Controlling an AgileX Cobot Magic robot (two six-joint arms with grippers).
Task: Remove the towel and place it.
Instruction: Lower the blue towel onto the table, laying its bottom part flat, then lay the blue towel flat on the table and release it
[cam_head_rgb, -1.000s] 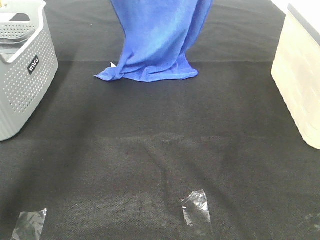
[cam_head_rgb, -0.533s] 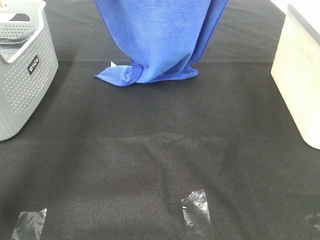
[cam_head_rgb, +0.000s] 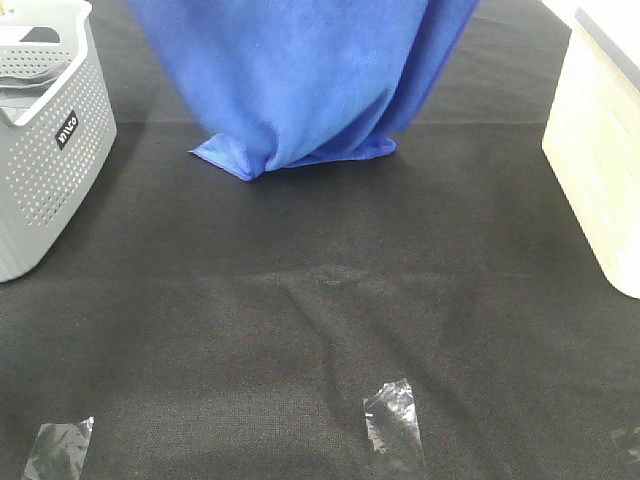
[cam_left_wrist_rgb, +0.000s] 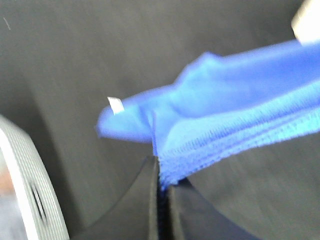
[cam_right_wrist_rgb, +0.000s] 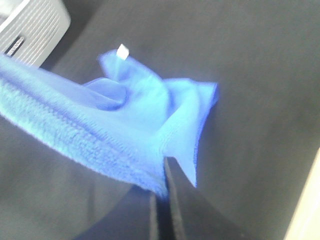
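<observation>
The royal-blue towel (cam_head_rgb: 300, 80) hangs from above the exterior view's top edge, spread wide, its bottom hem bunched on the black cloth. Both grippers are out of that view. In the left wrist view my left gripper (cam_left_wrist_rgb: 162, 186) is shut on the towel's hemmed edge (cam_left_wrist_rgb: 220, 145), and a small white tag (cam_left_wrist_rgb: 115, 105) shows on the lower fold. The right wrist view shows my right gripper (cam_right_wrist_rgb: 162, 190) shut on another stretch of the towel's edge (cam_right_wrist_rgb: 90, 145), with the white tag (cam_right_wrist_rgb: 122, 50) below.
A grey perforated basket (cam_head_rgb: 45, 140) stands at the left edge. A pale box (cam_head_rgb: 598, 150) stands at the right edge. Pieces of clear tape (cam_head_rgb: 392, 420) (cam_head_rgb: 58, 448) lie on the black table cloth (cam_head_rgb: 320, 300) near the front.
The hanging towel has been spread wider, its upper part stretching out to the left and right. Its bottom hem stays on the cloth, with the left fold tucking under.
</observation>
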